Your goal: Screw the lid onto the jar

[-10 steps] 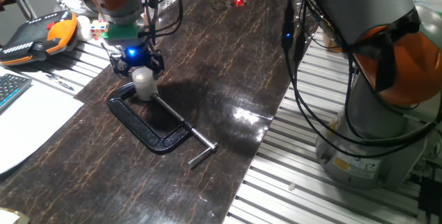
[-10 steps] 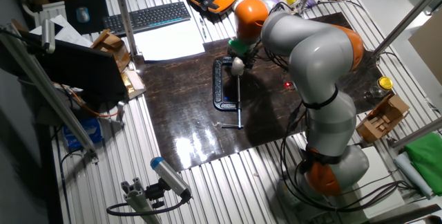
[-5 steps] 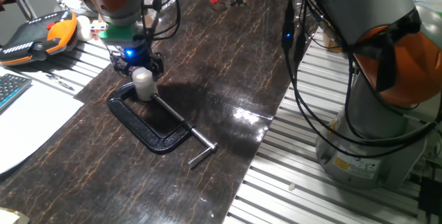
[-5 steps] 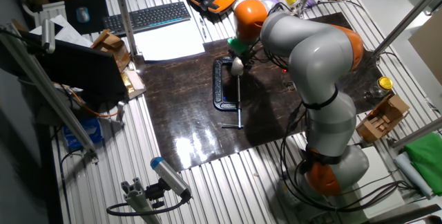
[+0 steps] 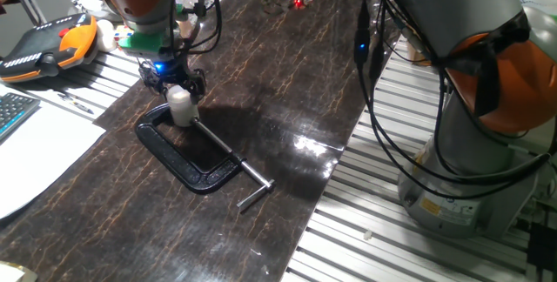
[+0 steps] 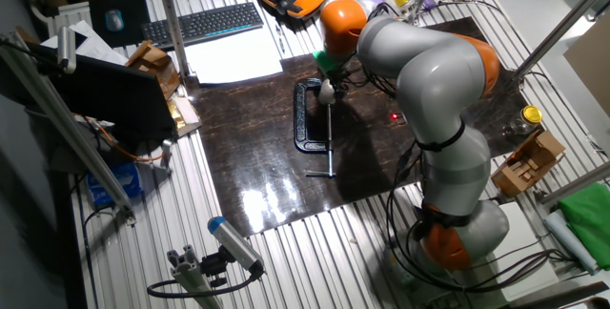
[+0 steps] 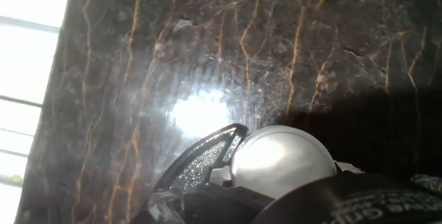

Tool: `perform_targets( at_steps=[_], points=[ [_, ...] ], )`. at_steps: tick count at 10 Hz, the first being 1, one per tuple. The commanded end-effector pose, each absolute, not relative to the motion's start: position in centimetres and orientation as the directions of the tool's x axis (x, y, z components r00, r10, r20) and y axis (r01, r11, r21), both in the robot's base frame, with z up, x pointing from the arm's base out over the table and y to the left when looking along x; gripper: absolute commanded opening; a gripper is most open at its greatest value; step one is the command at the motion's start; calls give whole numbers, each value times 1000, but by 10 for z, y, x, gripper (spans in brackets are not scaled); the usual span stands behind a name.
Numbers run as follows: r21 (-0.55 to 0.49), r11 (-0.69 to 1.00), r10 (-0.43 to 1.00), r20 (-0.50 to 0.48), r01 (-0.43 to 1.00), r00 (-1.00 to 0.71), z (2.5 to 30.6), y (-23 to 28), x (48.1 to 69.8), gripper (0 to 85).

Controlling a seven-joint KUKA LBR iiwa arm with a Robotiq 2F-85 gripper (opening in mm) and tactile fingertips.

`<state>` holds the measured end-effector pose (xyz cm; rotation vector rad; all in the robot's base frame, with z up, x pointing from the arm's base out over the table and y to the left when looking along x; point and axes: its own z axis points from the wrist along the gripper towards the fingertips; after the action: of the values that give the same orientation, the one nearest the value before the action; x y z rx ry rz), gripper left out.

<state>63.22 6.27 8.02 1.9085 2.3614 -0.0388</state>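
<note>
While over jar, gripper (lidded)

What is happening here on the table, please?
A robot arm is working on a small whitish jar that stands in a black clamp on the dark table. Its gripper is directly over the jar, right at the pale lid on top. The pictures do not show whether the fingers are closed on the lid, nor how far it is screwed on.
</note>
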Motion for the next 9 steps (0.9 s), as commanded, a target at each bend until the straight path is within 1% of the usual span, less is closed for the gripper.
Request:
perform_targets(
  at_steps=[1,4,9],
  points=[
    [45,196,977,-98,980,-191,80,63,632,693],
    [41,147,985,-94,988,-142,81,63,632,690],
    [35,87,995,-60,996,-85,80,63,632,690]
  ],
)
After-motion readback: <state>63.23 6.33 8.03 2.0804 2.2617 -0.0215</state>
